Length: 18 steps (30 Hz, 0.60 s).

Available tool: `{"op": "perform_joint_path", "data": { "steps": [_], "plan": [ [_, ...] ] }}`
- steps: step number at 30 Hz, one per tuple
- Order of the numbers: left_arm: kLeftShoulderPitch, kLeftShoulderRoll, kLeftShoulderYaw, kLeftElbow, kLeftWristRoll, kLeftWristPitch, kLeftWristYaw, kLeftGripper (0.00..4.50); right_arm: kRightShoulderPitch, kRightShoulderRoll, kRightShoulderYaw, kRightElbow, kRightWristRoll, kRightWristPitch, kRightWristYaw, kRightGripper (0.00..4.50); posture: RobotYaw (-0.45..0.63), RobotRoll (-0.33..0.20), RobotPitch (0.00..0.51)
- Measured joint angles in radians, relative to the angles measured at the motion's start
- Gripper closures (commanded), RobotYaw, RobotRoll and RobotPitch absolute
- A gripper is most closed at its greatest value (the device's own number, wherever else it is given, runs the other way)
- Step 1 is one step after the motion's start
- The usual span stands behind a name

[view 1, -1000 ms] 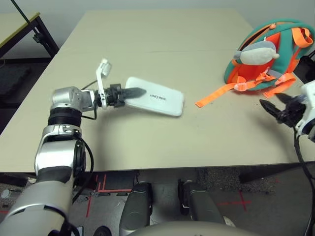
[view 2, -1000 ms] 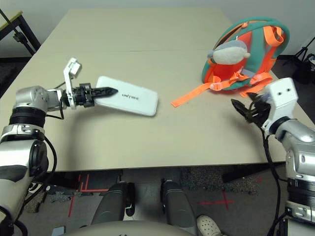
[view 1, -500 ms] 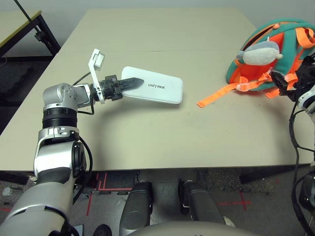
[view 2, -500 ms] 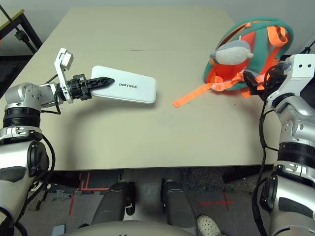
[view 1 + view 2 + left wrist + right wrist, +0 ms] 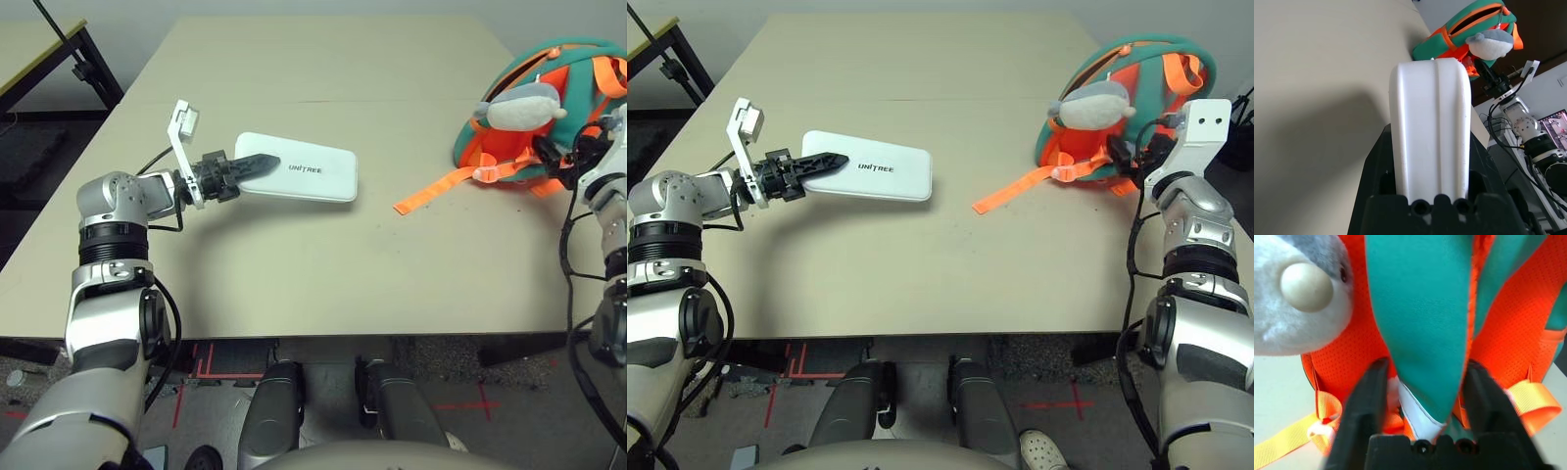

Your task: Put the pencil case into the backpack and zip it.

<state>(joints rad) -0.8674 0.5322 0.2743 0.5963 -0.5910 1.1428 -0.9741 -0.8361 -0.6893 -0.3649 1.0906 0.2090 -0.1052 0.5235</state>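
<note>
Left gripper (image 5: 257, 163): closed on one short end of the pencil case (image 5: 299, 179), which it holds clear of the table (image 5: 294, 274) above the left half, nearer the left edge than the right. Long axis of the white case runs from the gripper toward the right edge, so its free end points toward the backpack (image 5: 549, 108), well apart from it. "UNITREE" lettering faces up. In the left wrist view the case (image 5: 1431, 122) rises straight out between the two black fingers (image 5: 1374, 171), with the backpack (image 5: 1464, 34) beyond it and a dark gap showing along the bag's orange-trimmed top, apparently the open zip.

Orange strap (image 5: 441, 188): lies flat on the table between case and bag, trailing from the bag toward the left.

Backpack: sits at the far right of the table, orange back panel toward the robot, grey-white plush fish toy (image 5: 524, 103) on its left shoulder.

Right gripper (image 5: 1138, 157): at the bag's right side; in the right wrist view its fingers (image 5: 1364, 401) sit either side of a teal fold of the bag (image 5: 1420, 333), narrowed round it, though a firm pinch cannot be confirmed.

Judgement: left arm carries the case, right arm is nearer the bag; the insertion depends on lining the case's long axis up with the opening.
</note>
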Motion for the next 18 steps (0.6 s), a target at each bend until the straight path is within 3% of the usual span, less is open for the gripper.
{"op": "perform_joint_path", "data": {
  "steps": [4, 5, 18],
  "plan": [
    [0.010, 0.000, 0.000, -0.001, -0.009, 0.000, 0.007, 3.16, 0.007, 0.000, -0.003, -0.004, 0.016, -0.034, 0.055, 4.39, 0.11, 0.000, 0.095],
    [0.011, 0.000, 0.000, -0.001, -0.010, 0.000, 0.008, 3.16, 0.020, 0.000, -0.003, -0.021, 0.021, -0.044, 0.082, 4.48, 0.11, 0.000, 0.096],
    [-0.001, 0.000, -0.009, 0.023, -0.011, -0.031, 0.008, 3.16, 0.193, 0.038, -0.005, -0.407, 0.174, 0.018, 0.312, 4.48, 0.09, 0.000, 0.087]
  ]
}}
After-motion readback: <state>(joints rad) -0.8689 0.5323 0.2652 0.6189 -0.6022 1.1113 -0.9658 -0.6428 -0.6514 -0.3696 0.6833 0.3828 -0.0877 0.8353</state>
